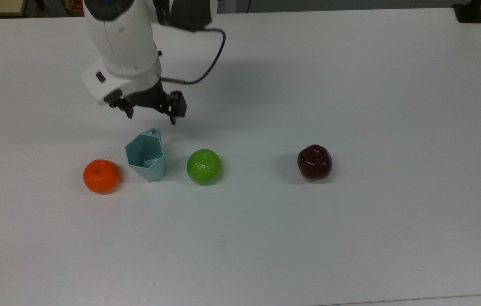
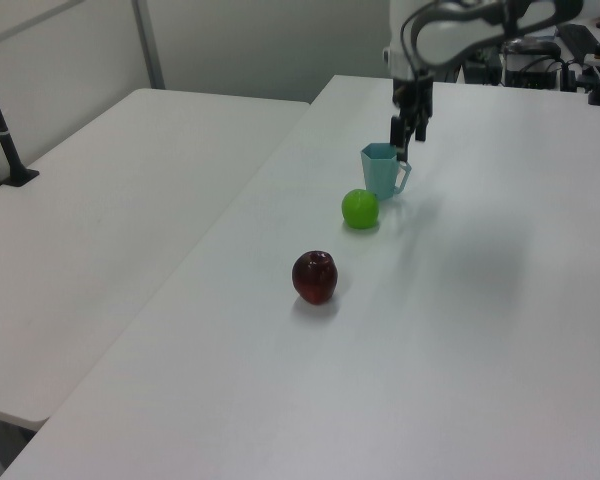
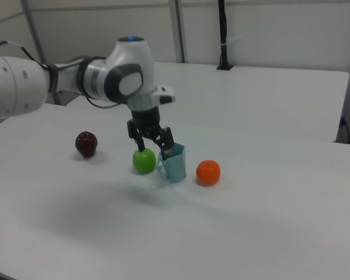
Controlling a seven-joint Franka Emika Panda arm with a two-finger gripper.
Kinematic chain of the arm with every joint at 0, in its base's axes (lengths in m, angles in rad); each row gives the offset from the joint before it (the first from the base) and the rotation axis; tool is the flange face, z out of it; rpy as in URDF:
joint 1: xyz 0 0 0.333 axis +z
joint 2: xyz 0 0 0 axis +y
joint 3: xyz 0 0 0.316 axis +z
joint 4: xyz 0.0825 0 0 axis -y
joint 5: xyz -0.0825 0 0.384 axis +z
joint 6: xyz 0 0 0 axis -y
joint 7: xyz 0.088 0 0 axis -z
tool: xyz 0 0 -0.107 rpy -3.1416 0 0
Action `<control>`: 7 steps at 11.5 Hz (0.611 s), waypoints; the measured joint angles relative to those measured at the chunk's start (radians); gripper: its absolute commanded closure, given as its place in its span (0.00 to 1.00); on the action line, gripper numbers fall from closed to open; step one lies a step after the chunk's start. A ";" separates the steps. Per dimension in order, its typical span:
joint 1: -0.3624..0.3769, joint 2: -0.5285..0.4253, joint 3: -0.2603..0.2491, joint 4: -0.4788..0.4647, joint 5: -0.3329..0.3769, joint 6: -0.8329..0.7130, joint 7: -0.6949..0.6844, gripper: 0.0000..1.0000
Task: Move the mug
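Note:
The pale teal faceted mug stands upright on the white table, between an orange and a green apple, with its small handle pointing toward the arm. My gripper hangs open just above and behind that handle, holding nothing, its two fingers spread wide. From the left view the gripper sits over the mug with a gap between them. From the right view the open gripper hovers by the mug's rim.
An orange lies close on the top view's left of the mug, and a green apple close on the top view's right. A dark red apple sits farther right. A second table adjoins in the left view.

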 measured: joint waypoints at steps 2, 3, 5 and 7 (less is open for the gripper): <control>-0.003 -0.092 -0.003 0.001 -0.002 -0.085 0.000 0.00; -0.004 -0.141 -0.004 0.001 -0.008 -0.146 0.000 0.00; -0.005 -0.234 -0.006 -0.010 -0.016 -0.244 0.000 0.00; -0.007 -0.306 -0.006 -0.054 -0.017 -0.263 0.000 0.00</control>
